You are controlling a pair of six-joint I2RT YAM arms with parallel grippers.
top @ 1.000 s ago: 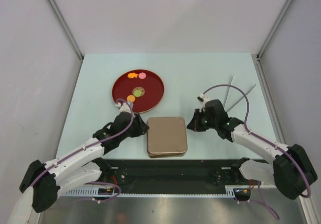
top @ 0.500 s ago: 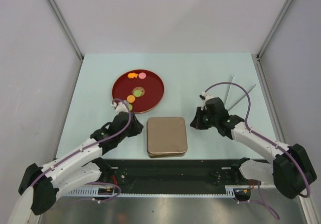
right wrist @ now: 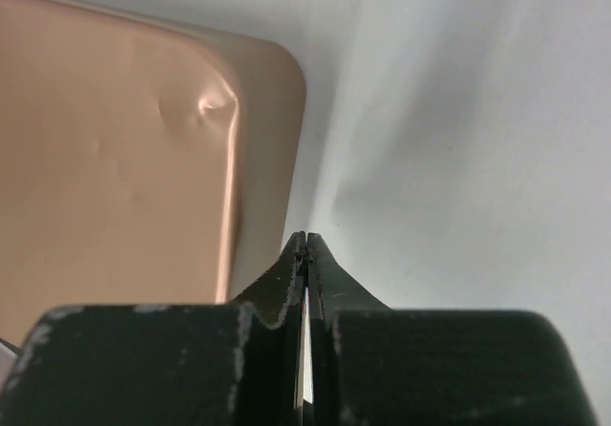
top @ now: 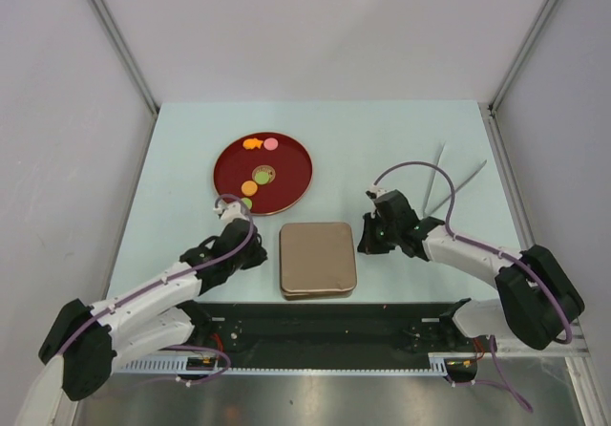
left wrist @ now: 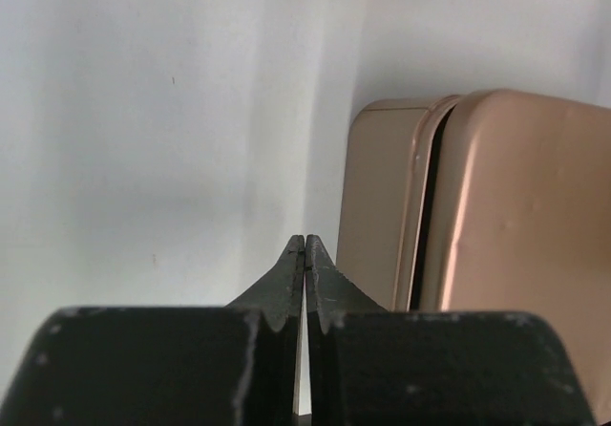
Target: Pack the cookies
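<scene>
Thin metal tongs point(top: 441, 156) on the pale table point(top: 382, 130), right side

Seen from above, the tips of my left claw point(left wrist: 305, 246) and right claw point(right wrist: 306, 242) are hidden beneath their own wrists. My left wrist and its cable cover the near rim of the round dark-red plate point(top: 291, 159) and part of a green cookie point(top: 246, 202). The rose-gold rectangular metal tin point(left wrist: 516, 235) runs off the frame edge in both wrist views.
</scene>
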